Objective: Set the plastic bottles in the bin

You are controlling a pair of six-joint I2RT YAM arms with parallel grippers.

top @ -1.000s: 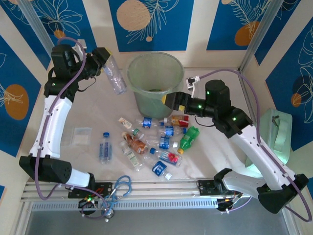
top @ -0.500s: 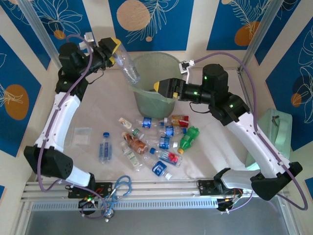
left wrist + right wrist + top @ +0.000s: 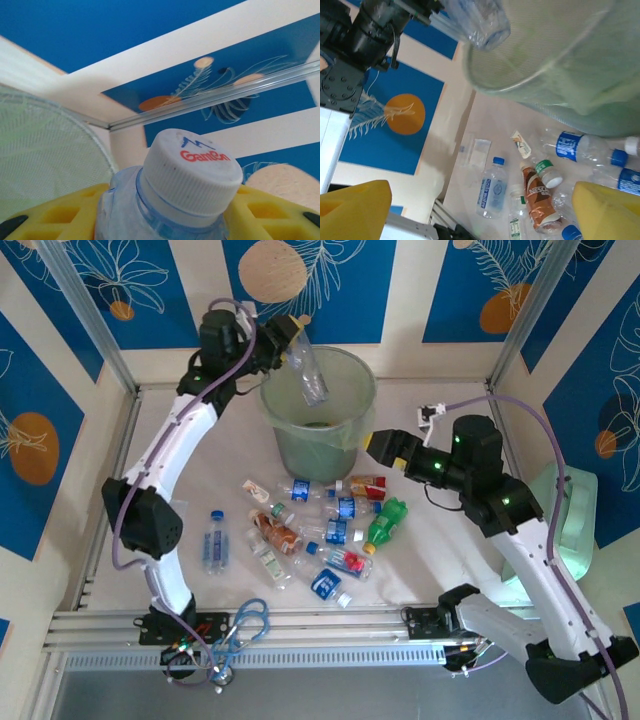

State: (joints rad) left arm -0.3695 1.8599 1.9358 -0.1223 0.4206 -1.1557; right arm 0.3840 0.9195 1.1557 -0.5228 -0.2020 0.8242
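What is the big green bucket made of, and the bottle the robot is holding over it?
The bucket looks like thin, pale-green plastic. It is see-through, because shapes show through its wall, and it has a fine mesh-like texture. The held bottle looks like clear, thin plastic, crinkled and dented. Its white cap seems to be harder, matte plastic with ridges on the side.

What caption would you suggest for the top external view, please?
Left gripper holds a clear bottle tilted over the bin; other bottles lie nearby.
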